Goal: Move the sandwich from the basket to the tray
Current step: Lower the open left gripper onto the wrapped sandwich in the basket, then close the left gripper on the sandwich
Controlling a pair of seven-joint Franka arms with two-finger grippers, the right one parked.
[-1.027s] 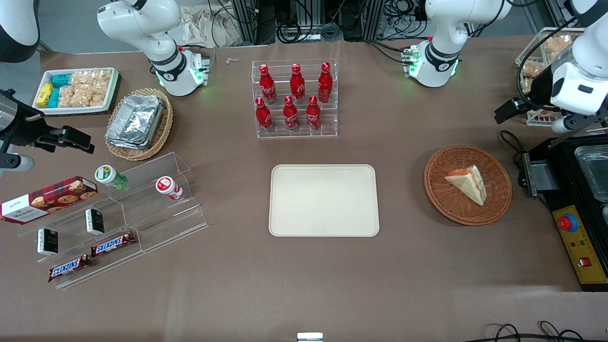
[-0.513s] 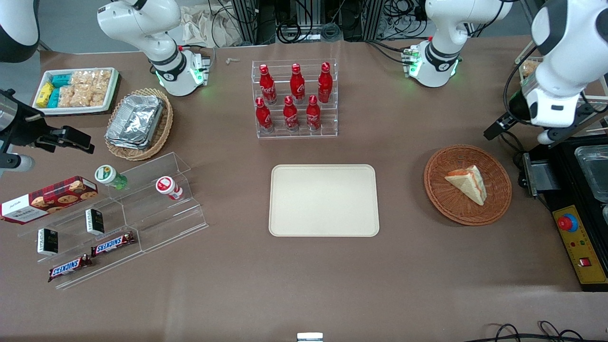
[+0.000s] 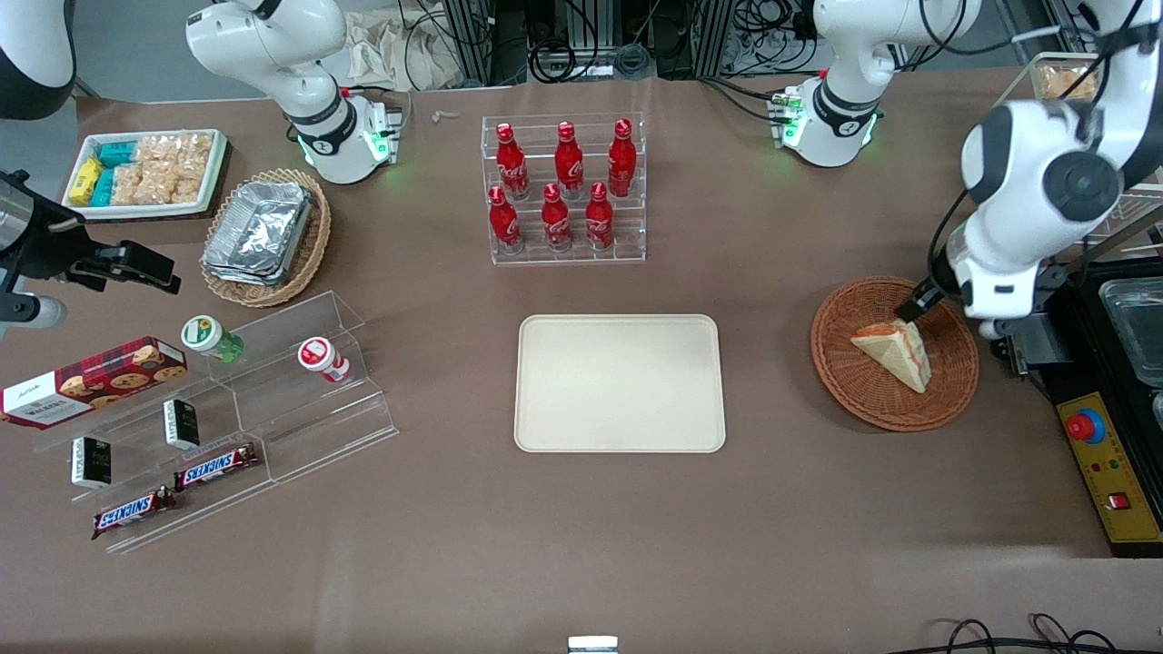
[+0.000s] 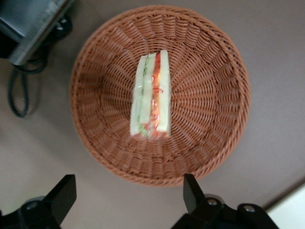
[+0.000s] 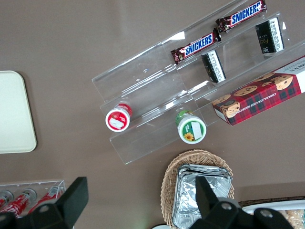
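The left arm's gripper [image 4: 127,196] is hovering above the basket [image 4: 209,143], over the part of it lying farther from the front camera. Its two fingers [image 4: 64,194] are standing wide apart and are holding nothing; only table and basket rim are showing between them in the wrist view. Nothing of the gripper is touching the wicker or the food.

Below it the sandwich [image 4: 151,95] is lying in the middle of the basket. It is a wrapped white-bread wedge, turning its cut edge with the red and green filling up toward the wrist camera. In the front view its point is aiming toward the left rim of the basket. The basket is sitting on the brown table [image 3: 772,509], toward the working arm's end, just beside a black machine [image 3: 1104,363] with a yellow control panel.

The tray [image 3: 621,382] is lying flat near the middle of the table, well apart from the basket, with nothing on it. Farther from the front camera than the tray, a clear rack of red bottles [image 3: 565,188] is standing upright.

Toward the parked arm's end, a clear stepped shelf [image 3: 273,381] is carrying two small capped containers, a cookie box [image 3: 91,380], two dark packets and two Snickers bars [image 3: 216,465]. Farther from the camera than the shelf, a pale wicker basket [image 3: 309,254] is holding foil trays, and beside it a white tray of snack packets [image 3: 145,173] is resting on the table.
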